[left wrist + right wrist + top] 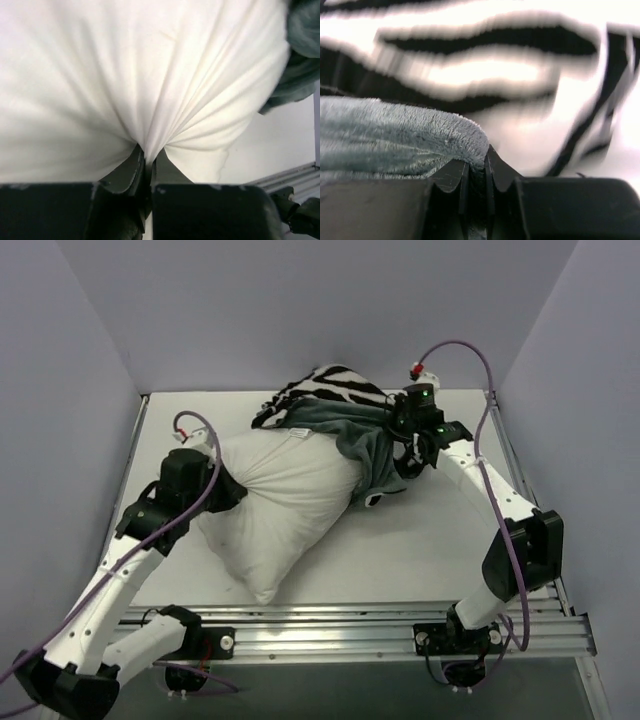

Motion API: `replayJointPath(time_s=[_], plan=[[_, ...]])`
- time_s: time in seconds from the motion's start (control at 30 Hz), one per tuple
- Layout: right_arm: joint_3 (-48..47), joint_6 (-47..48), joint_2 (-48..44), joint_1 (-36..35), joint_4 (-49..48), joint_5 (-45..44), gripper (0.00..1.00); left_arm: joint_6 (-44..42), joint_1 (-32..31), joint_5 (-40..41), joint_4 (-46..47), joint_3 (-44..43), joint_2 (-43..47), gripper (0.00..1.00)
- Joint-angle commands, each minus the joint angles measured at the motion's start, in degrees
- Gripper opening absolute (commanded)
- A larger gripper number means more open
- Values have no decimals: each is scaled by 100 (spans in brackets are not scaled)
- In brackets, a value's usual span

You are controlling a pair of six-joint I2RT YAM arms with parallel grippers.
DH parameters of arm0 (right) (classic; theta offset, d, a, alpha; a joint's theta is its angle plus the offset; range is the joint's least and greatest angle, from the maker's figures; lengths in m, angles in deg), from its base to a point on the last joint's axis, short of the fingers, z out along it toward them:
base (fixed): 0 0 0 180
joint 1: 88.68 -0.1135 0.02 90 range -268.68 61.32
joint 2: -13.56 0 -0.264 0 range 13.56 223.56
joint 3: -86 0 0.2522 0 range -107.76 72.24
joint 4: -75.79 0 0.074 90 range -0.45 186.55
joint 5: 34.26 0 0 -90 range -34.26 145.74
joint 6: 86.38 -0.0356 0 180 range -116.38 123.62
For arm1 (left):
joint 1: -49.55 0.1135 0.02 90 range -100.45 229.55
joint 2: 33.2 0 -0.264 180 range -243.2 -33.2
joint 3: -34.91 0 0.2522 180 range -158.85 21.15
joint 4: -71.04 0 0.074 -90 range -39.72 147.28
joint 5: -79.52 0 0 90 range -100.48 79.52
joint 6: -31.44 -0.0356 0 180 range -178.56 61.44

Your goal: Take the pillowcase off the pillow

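The white pillow (285,502) lies across the middle of the table, most of it bare. The pillowcase (350,420), zebra-striped on top and grey-green below, is bunched at the pillow's far right end. My left gripper (235,488) is shut on a pinch of the white pillow fabric (148,150) at the pillow's left side. My right gripper (408,452) is shut on a fold of the grey-green velvety pillowcase (420,137), with zebra stripes (485,70) behind it.
Grey walls enclose the table on the left, back and right. A metal rail (400,625) runs along the near edge by the arm bases. The white table top (430,550) shows to the right of the pillow.
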Motion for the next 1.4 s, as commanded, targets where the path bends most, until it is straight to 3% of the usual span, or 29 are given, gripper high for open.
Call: replayJointPath(time_s=[0.0, 0.17, 0.3, 0.43, 0.5, 0.53, 0.57, 0.67, 0.7, 0.73, 0.8, 0.83, 0.9, 1.0, 1.1, 1.27, 1.37], plan=[[-382, -286, -277, 1397, 920, -1793, 0, -720, 1073, 892, -1191, -559, 652, 2], [-471, -436, -725, 2067, 1069, -2285, 0, -1054, 1849, 988, -1526, -902, 872, 2], [-234, -199, -1322, 2147, 982, -1718, 0, -1116, 2052, 656, -1447, -903, 775, 2], [635, -137, -2096, 1420, 324, -582, 0, -1081, 2026, -644, -1079, -587, 713, 2], [1040, -155, -2359, 656, 191, -205, 0, -1195, 1930, -1459, -762, -429, 819, 4], [1163, -155, -2422, 436, 182, -124, 0, -1230, 1877, -1690, -683, -350, 941, 15], [1260, -155, -2527, -10, 225, -80, 0, -1300, 1824, -1884, -578, -331, 994, 45], [1673, -67, -2773, -732, 365, -9, 7, -1336, 1631, -2237, -602, -524, 1162, 90], [1717, -50, -2800, -849, 462, 8, 11, -1336, 1570, -2211, -647, -620, 1145, 96], [1700, 29, -2835, -945, 559, 95, 25, -1327, 1560, -2107, -691, -743, 1092, 98], [1456, 152, -2845, -1086, 770, 201, 43, -1310, 1551, -1957, -779, -1130, 943, 94], [1306, 327, -2818, -1113, 832, 236, 59, -1275, 1551, -1773, -779, -1262, 707, 94], [972, 495, -2617, -1148, 955, 167, 77, -1169, 1543, -1684, -683, -1543, 216, 94], [269, 750, -2125, -1157, 964, 43, 90, -1134, 1420, -1658, -481, -1869, -653, 94], [-513, 1013, -1361, -1184, 1017, 122, 95, -1178, 1008, -1166, -94, -2062, -1375, 94], [-1803, 1374, 61, -1377, 1280, 123, 99, -1196, 480, -1016, 319, -2221, -2291, 94], [-2114, 1524, 686, -1438, 1377, -18, 100, -1169, 365, -911, 451, -2054, -2634, 94]])
